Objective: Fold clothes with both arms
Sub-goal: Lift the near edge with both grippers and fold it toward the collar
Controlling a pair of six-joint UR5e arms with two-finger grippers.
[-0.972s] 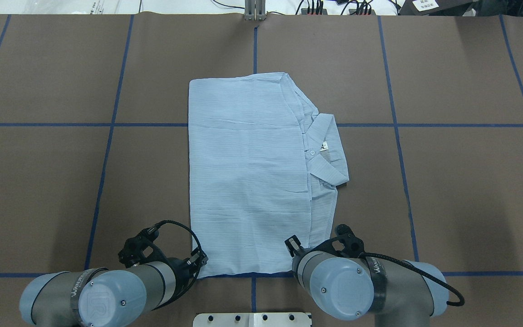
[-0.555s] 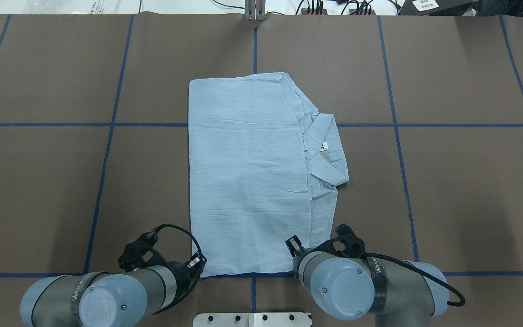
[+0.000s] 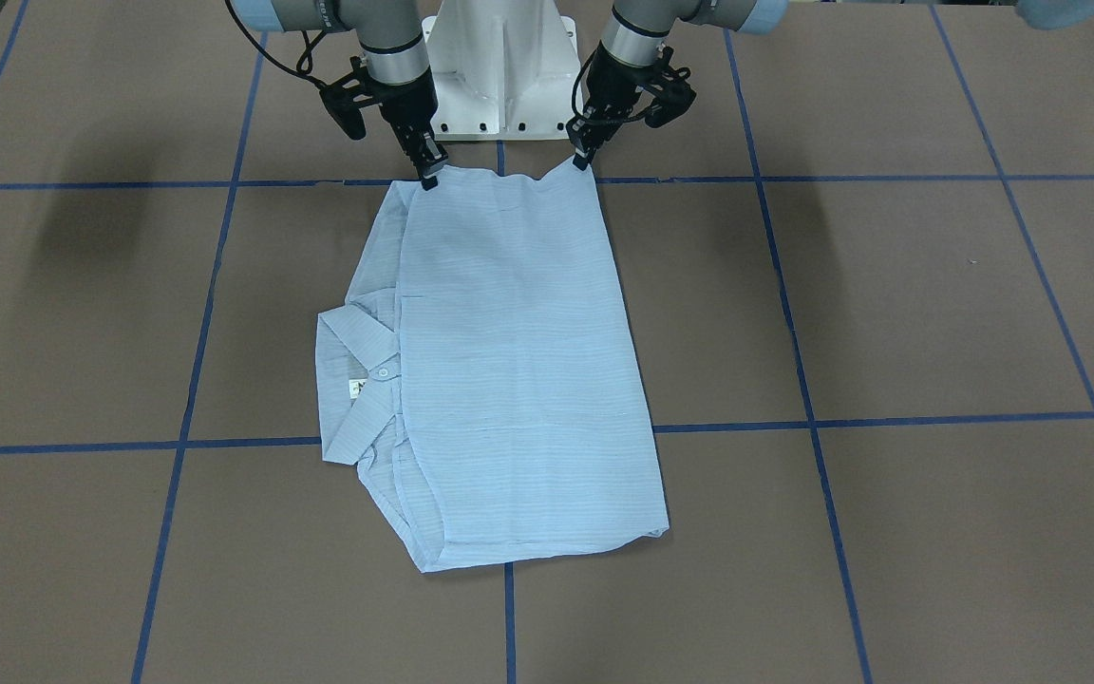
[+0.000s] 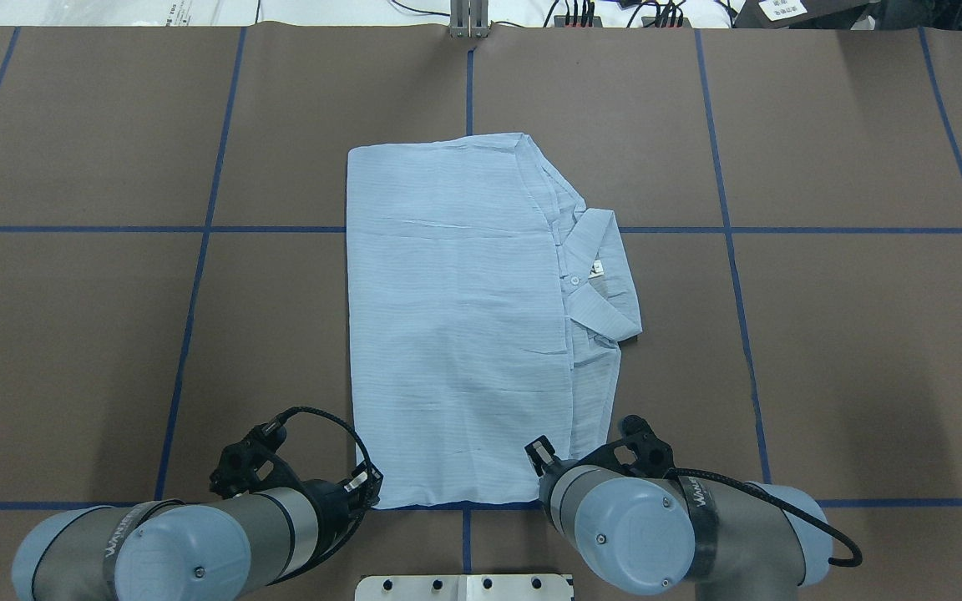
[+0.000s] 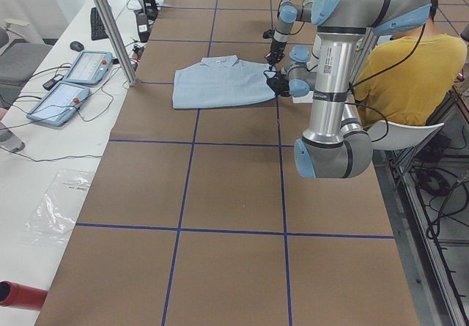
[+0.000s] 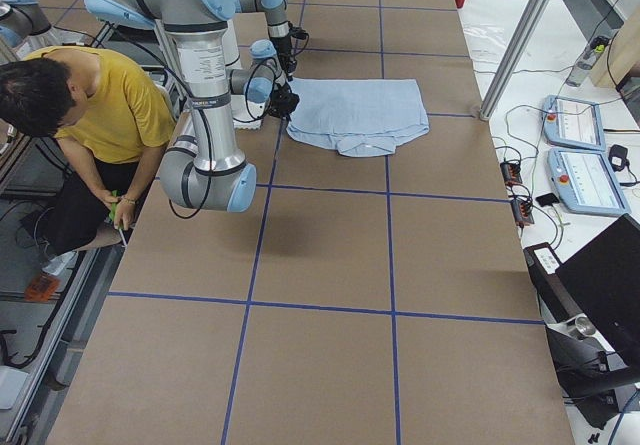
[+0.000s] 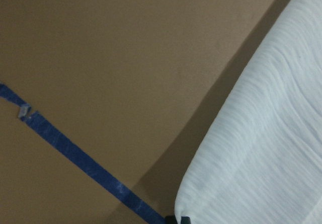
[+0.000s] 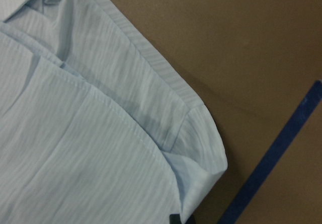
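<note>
The silver-grey left arm point(image 4: 197, 547) has risen slightly since a second ago. The black left gripper point(image 3: 583, 158) and right gripper point(image 3: 428, 179) point down, each clamping a near corner of the thin light-blue striped shirt point(image 3: 509, 361).

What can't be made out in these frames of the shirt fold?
- Jaws: in the overhead view the arms' wrists cover them; both wrist views cut them off at the bottom edge.
- Layers pinched by the left gripper and right gripper: too small in the front view.
- Shirt: whatever lies under its top layer is covered in every view.
- Tag print: too small everywhere.
</note>
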